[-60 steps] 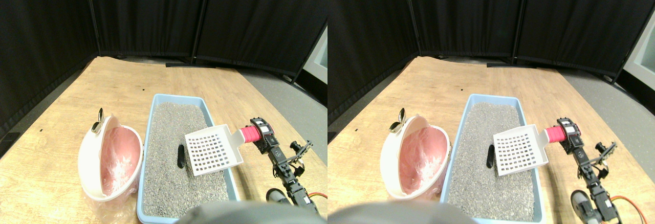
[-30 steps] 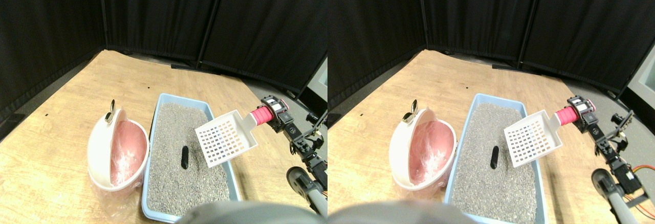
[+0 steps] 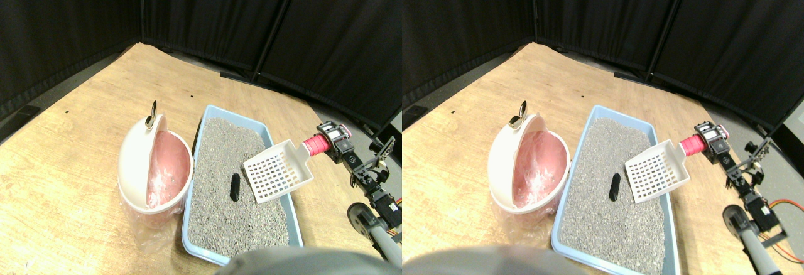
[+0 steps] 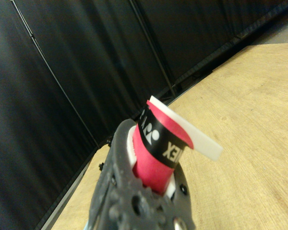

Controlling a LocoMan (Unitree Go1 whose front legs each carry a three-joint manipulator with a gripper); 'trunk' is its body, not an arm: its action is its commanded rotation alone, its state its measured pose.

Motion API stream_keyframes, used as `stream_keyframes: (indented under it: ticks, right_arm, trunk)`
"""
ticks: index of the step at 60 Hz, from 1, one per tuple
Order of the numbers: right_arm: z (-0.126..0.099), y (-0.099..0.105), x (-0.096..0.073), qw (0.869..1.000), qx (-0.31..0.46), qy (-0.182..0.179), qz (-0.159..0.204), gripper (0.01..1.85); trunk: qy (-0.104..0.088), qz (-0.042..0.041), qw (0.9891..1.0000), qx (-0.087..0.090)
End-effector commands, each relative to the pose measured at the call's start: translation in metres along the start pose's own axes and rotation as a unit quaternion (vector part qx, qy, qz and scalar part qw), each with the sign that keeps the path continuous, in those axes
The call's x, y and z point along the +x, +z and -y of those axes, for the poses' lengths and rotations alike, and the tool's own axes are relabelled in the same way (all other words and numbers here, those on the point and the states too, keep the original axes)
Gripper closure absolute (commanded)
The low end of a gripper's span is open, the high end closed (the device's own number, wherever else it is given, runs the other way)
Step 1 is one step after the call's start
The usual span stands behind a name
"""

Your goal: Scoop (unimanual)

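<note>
In the stereo pair, I have the scoop (image 3: 278, 172) over the right side of the tray (image 3: 194, 217), tilted, its slotted blade hanging just above the litter (image 3: 229, 215). The dark lump (image 3: 235, 187) I'm after lies on the litter just left of the blade, apart from it. The bin (image 3: 139, 181) with its pink liner stands against the tray's left wall, mouth tipped toward the tray. I judge this the approach step: nothing is in the blade yet. Next I need to drop the front edge into the litter and push left under the lump.

In the wrist view, my claw (image 4: 146, 189) pinches the scoop's red wrapped handle (image 4: 156, 155), dark jaw frames pressed on either side. Beyond it I see only wooden floor and black curtains; lump and tray are out of sight.
</note>
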State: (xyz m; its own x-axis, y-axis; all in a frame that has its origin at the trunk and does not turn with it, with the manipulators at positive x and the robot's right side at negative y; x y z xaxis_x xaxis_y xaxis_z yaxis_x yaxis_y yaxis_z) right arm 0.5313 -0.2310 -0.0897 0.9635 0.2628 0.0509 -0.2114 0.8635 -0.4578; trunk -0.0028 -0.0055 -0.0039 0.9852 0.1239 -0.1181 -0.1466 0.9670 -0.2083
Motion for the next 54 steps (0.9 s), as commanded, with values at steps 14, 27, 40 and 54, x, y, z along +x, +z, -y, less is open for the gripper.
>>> stream_keyframes:
  ticks: [14,27,40,54]
  right_arm:
    - [-0.007,0.024,0.009,0.999,-0.038,-0.008,0.034,1.80]
    - [-0.007,0.037,0.014,0.995,-0.082,0.014,0.048,1.77]
    - [-0.007,0.049,0.015,0.992,-0.117,0.022,0.035,1.70]
    - [-0.012,0.053,0.016,0.989,-0.141,0.039,0.035,1.80]
  trunk:
    - [0.014,-0.0129,0.9995,-0.026]
    - [0.011,-0.0164,0.9995,-0.024]
    - [0.004,-0.0205,0.9996,-0.019]
    - [0.002,-0.0210,0.9996,-0.021]
